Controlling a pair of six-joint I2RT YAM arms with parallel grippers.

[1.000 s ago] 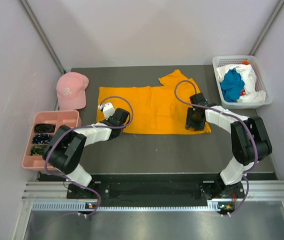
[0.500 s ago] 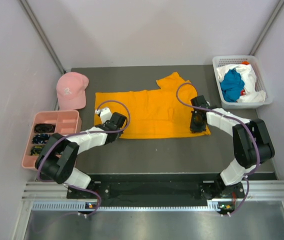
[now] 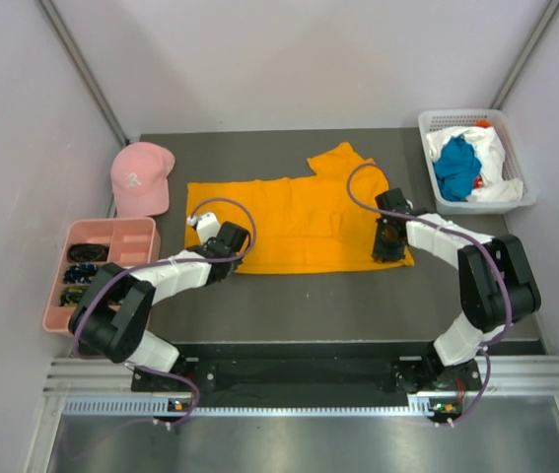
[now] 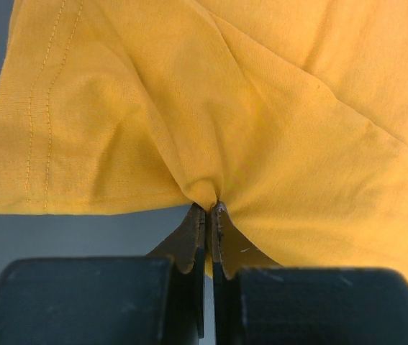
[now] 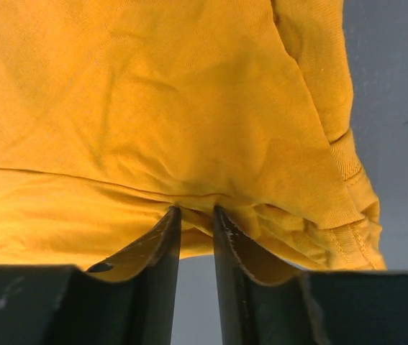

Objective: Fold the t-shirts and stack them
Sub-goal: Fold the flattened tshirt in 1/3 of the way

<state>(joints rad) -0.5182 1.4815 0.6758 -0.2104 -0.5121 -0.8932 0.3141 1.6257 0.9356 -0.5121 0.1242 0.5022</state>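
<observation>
Lying spread across the table (image 3: 338,296) in the top view, the orange t-shirt (image 3: 299,222) runs with its long axis left to right, a sleeve poking out at the far right. The left gripper (image 3: 222,239) sits at its near-left edge and the right gripper (image 3: 387,246) at its near-right corner, so each arm is on its own end of the near hem and the cloth lies away from both claws, toward the far side. The teal t-shirt (image 3: 454,169) and white t-shirt (image 3: 491,148) are heaped in the basket (image 3: 427,123) at the far right, well apart from the work.

The left wrist view shows the claw pressed together on a pinch of orange cloth, with creases fanning out from the nip and the stitched hem off to the left.

The right wrist view shows the fingers (image 5: 162,241) a little apart, the bunched near edge lying across their tips. They are not pinching it.

A fold away from the arms probably comes next, and it depends on both ends of that hem rising together.
</observation>
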